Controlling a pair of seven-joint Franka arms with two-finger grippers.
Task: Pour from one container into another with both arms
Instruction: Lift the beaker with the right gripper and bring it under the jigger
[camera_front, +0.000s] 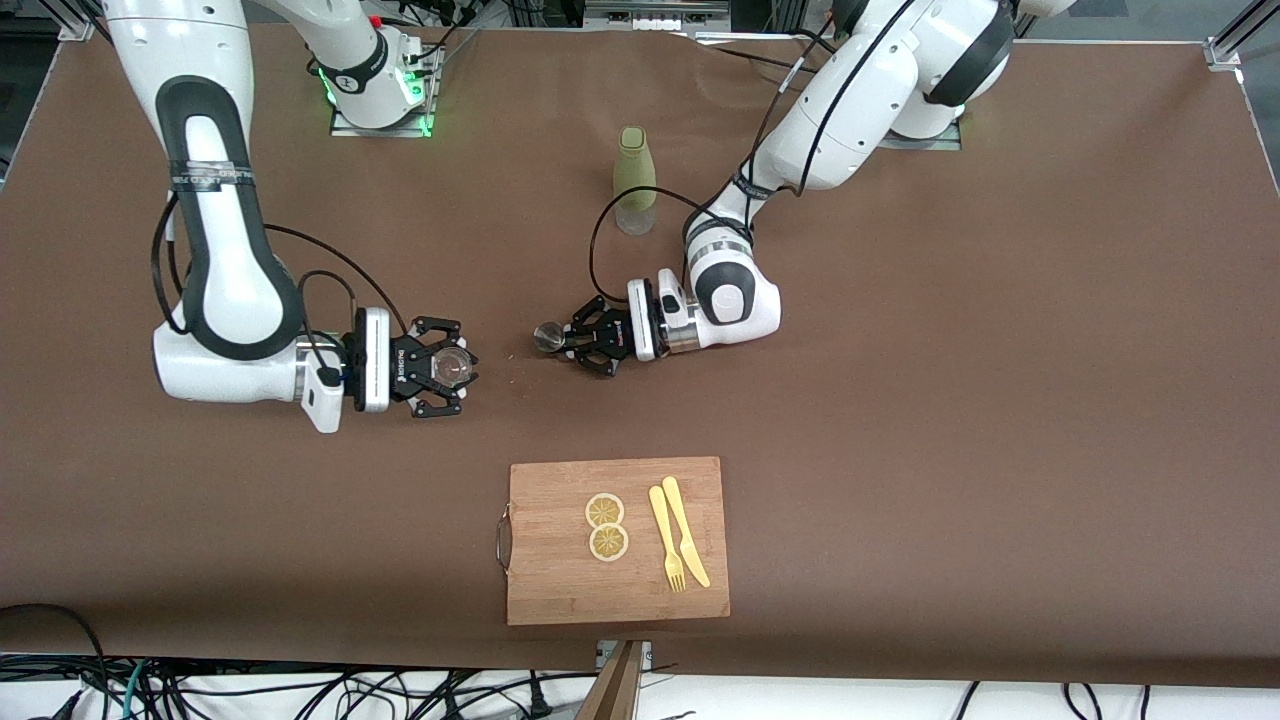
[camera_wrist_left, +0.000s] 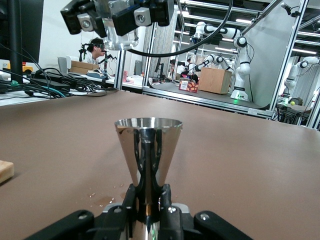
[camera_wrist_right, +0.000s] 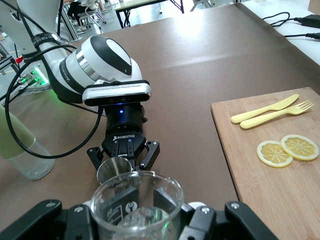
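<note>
Steel is sitting between my left gripper fingers: I am clamping a small metal jigger at its narrow waist, closed tight, with the cup upright and its mouth showing open in the left wrist view. My right gripper is shut around a clear glass, squeezing its wall from both sides. I am taking the cutting board as my landmark: both cups are hanging over the bare brown table on the robots' side of the board, facing each other, near but apart, the glass more toward the right arm's end. A few drops look spilled on the table between them.

The jigger is stiff, light and polished, so I am judging it slippery; the pinched waist is the right place to hold, since the flare above and below keeps it from sliding through. The glass is rigid, smooth and breakable, and I cannot tell if it holds any liquid. Gripping its side below the rim seems sound, provided I am not crushing it.

A green bottle is standing farther from the front camera than the board, close by my left arm. On the board are lying two lemon slices, with a yellow fork and knife beside them.
</note>
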